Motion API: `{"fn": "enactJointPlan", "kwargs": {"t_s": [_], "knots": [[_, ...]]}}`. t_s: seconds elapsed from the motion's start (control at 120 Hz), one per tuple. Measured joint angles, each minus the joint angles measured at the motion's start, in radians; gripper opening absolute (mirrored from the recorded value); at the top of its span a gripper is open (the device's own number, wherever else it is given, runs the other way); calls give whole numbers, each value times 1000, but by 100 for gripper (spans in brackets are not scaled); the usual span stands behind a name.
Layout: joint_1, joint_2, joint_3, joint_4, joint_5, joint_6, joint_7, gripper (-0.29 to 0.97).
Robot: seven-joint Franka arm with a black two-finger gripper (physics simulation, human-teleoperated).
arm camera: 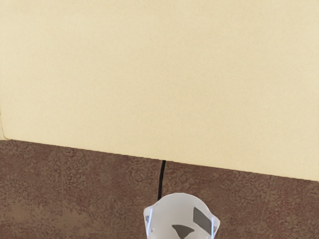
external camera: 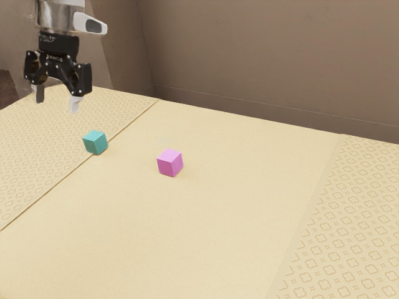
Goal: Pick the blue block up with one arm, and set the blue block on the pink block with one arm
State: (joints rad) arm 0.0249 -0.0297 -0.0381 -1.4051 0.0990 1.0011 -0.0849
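Exterior view: the gripper [external camera: 57, 103] hangs wide open and empty over the table [external camera: 249, 205], blue block [external camera: 95, 142] near pink block [external camera: 169, 162].

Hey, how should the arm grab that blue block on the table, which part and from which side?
Best bet: come straight down from above and pinch two opposite side faces of the blue block. It's a cube sitting flat, top face up, with the pink block well apart, so every side is free.

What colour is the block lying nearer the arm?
The block is teal, a blue-green; the exterior view shows it best.
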Motion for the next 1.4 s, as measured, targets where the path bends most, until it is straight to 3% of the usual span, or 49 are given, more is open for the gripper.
{"fn": "enactJointPlan", "kwargs": {"t_s": [0.15, 0.267, 0.425, 0.575, 0.742, 0.833, 0.967, 1.117, 1.317, 1.4], "knots": [[-4, -1, 0, -4, 9, 193, -33, 68], [-9, 20, 2, 244, 12, 213, -54, 68], [-130, 100, 174, 308, 10, 265, -72, 68], [12, 165, 264, 304, 8, 334, -78, 68], [1, 273, 339, 303, -40, 458, -83, 68], [19, 389, 376, 323, -76, 526, -85, 68], [121, 577, 376, 431, -165, 610, -84, 68], [259, 723, 268, 560, -200, 673, -46, 68], [283, 789, 250, 555, -236, 767, 60, 68], [300, 871, 247, 662, -246, 763, 107, 68]]}}
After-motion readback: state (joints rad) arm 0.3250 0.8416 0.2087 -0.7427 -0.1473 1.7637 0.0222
